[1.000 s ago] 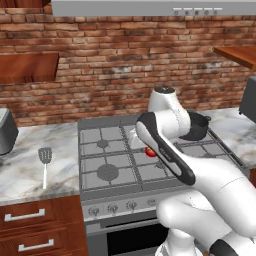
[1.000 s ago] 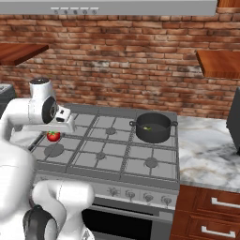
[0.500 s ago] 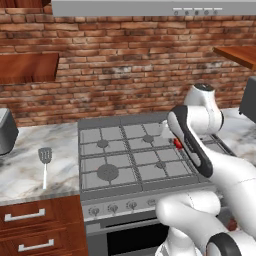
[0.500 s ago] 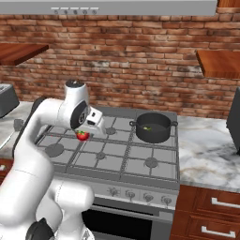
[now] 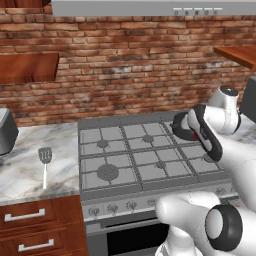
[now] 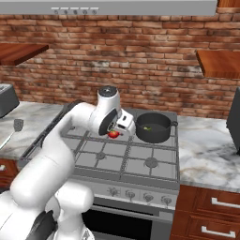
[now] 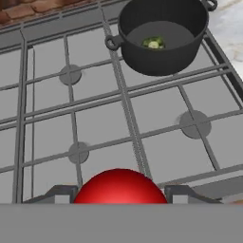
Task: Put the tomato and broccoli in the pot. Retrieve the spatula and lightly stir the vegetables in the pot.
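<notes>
Carrying the tomato [image 7: 119,186] pinched in its end effector [image 6: 114,133], the arm nears the pot [image 7: 163,36], where the broccoli [image 7: 154,44] waits.

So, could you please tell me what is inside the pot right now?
The pot holds one small green piece, apparently the broccoli. Its near wall hides part of the floor. The tomato is outside it, between the hand's fingers.

I see a grey gas stove [image 5: 130,155] set into a marble counter [image 5: 25,165]; behind it a brick wall [image 5: 125,60], above it a range hood [image 5: 150,7], beside it wooden shelves [image 5: 27,67].
</notes>
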Controlling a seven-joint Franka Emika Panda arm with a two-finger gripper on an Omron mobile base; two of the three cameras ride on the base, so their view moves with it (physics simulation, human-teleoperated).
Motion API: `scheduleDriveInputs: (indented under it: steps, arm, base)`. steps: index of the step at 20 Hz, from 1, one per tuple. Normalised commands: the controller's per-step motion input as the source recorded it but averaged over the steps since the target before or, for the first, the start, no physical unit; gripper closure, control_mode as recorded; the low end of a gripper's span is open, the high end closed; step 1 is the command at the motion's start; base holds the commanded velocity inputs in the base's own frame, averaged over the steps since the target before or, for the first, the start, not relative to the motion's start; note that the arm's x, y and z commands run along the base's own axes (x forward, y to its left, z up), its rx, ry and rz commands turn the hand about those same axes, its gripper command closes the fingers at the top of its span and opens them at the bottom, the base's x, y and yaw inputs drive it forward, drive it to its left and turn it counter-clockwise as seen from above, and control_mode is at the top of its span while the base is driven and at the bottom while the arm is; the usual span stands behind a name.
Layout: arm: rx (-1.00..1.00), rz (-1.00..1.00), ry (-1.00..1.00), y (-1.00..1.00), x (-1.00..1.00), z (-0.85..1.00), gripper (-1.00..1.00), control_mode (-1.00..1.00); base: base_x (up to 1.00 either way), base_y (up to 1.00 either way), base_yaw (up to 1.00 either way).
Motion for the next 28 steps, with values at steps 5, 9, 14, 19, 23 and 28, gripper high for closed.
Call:
scheduleDriveInputs:
  steps: [5,9,14,19,23,28]
  arm:
    - [0.0,-0.09,-0.01,-0.77,0.4,0.0,1.0,-1.0]
    - [0.0,0.0,0.0,-0.32,0.56,0.0,1.0,-1.0]
    - [0.0,0.0,0.0,-0.08,0.59,0.0,1.0,-1.0]
    - [0.0,0.0,0.0,-0.04,0.55,0.0,1.0,-1.0]
    - [0.0,0.0,0.0,-0.07,0.39,-0.03,1.0,-1.0]
    - [0.0,0.02,0.0,-0.24,0.41,-0.03,1.0,-1.0]
  base:
    - [0.0,0.0,0.0]
    - [0.0,0.0,0.0]
    - [0.0,0.0,0.0]
    - [0.0,0.0,0.0]
    - [0.0,0.0,0.0]
    - [0.0,0.0,0.0]
